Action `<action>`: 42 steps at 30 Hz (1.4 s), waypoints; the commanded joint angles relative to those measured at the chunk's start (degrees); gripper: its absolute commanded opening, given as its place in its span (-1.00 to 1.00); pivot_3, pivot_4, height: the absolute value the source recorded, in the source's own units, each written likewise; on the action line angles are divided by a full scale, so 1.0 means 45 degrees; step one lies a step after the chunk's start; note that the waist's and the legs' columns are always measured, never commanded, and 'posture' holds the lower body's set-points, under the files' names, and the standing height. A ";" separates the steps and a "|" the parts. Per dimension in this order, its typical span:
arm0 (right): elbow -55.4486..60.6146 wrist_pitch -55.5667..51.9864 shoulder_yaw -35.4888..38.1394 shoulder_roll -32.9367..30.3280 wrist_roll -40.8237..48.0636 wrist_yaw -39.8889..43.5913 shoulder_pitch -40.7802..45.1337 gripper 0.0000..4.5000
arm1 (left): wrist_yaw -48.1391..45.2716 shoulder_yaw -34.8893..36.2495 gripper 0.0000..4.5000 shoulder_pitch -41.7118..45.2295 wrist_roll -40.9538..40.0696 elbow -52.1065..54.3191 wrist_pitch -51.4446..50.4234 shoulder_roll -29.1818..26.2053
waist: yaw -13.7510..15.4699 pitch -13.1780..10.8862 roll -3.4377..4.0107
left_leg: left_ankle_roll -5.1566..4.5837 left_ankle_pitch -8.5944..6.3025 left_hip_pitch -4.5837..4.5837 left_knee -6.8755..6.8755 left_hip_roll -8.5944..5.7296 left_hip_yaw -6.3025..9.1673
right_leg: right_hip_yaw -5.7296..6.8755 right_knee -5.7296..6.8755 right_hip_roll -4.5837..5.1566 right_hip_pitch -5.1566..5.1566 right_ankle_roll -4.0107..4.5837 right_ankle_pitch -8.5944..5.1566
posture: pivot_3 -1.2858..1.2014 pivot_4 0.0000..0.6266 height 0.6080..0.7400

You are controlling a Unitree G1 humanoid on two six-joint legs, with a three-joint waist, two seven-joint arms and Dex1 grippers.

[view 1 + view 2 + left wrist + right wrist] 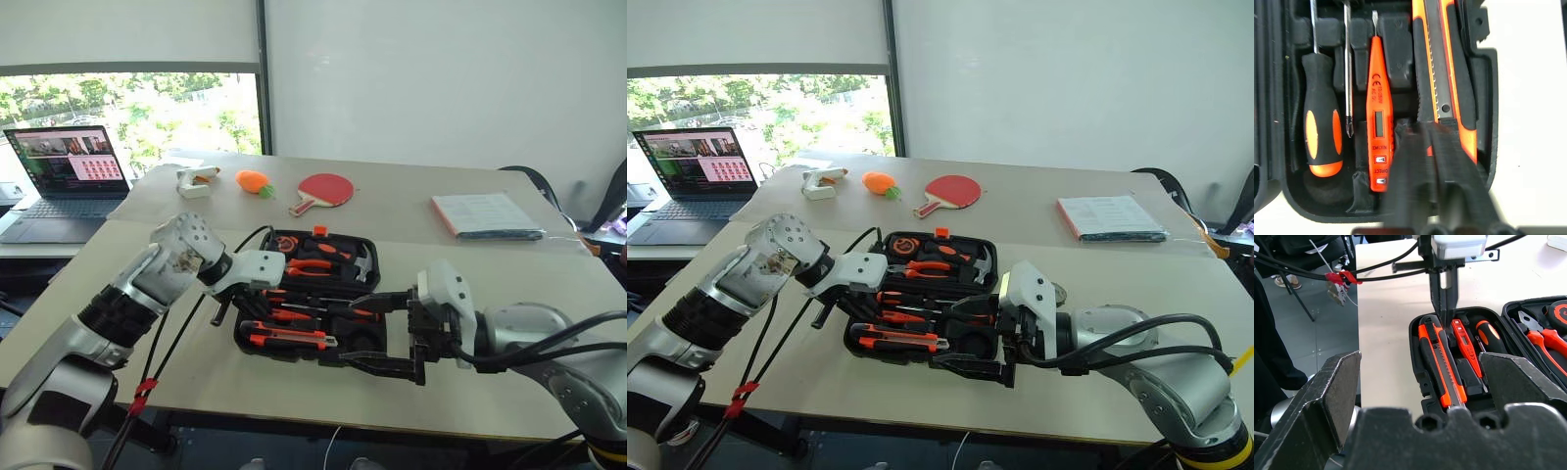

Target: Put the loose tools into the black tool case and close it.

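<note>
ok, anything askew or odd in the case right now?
Nothing stands out. In the case, the knife, the orange screwdriver and a black-handled one all lie in their slots. Lid is still open.

The tool case [306,294] lies open near the middle of the bench [411,211]. In its near half, the utility knife [289,338] lies closest to the near edge, with screwdrivers [294,315] just behind it. The pliers [312,265] and hammer [359,262] sit in the far half. At 12 o'clock from the case lies a paddle [323,190], at 10 o'clock a laptop [67,181], at 2 o'clock a booklet [485,214].
</note>
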State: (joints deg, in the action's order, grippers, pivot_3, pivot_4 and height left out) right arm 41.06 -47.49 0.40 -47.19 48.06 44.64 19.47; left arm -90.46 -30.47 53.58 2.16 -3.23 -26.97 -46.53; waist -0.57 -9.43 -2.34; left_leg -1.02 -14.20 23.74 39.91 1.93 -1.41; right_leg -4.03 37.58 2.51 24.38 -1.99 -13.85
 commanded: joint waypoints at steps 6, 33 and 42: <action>0.0343 0.0053 0.0305 0.0106 0.0283 -0.0325 0.0131 1.00 | -0.0011 -0.0542 -0.99 -0.0312 0.0791 0.0192 0.0701 0.0246 | -0.0037 0.0000 0.0000 | 0.0000 0.0000 -0.0004 -0.0001 0.0001 0.0001 | -0.0001 0.0003 -0.0002 0.0000 0.0001 0.0000 | 0.03 -0.52 0.94; 0.0219 0.0111 0.0346 0.0166 0.0393 -0.0534 0.0126 1.00 | -0.0428 0.0888 -0.99 0.0091 0.0530 -0.0468 0.0718 0.0139 | -0.0087 0.0045 0.0080 | -0.0001 -0.0001 -0.0028 -0.0016 0.0001 -0.0001 | -0.0008 0.0001 -0.0006 -0.0010 0.0002 -0.0003 | 0.03 -0.52 0.94; 0.0085 0.0037 0.0292 0.0212 0.0379 -0.0517 0.0350 1.00 | -0.0284 0.0182 -0.99 -0.0825 0.0659 0.0477 0.1254 -0.0181 | -0.0045 0.0044 0.0079 | -0.0002 -0.0001 -0.0019 -0.0011 0.0001 -0.0001 | -0.0004 -0.0003 -0.0002 -0.0013 0.0001 -0.0003 | 0.03 -0.52 0.94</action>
State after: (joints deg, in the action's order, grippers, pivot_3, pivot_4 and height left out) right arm 41.00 -47.59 0.55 -46.33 48.69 42.28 19.91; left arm -92.23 -29.12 50.17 3.46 -2.04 -23.39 -46.91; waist -0.77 -9.23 -1.98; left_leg -1.03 -14.20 23.65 39.86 1.93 -1.41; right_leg -4.05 37.57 2.50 24.32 -1.99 -13.86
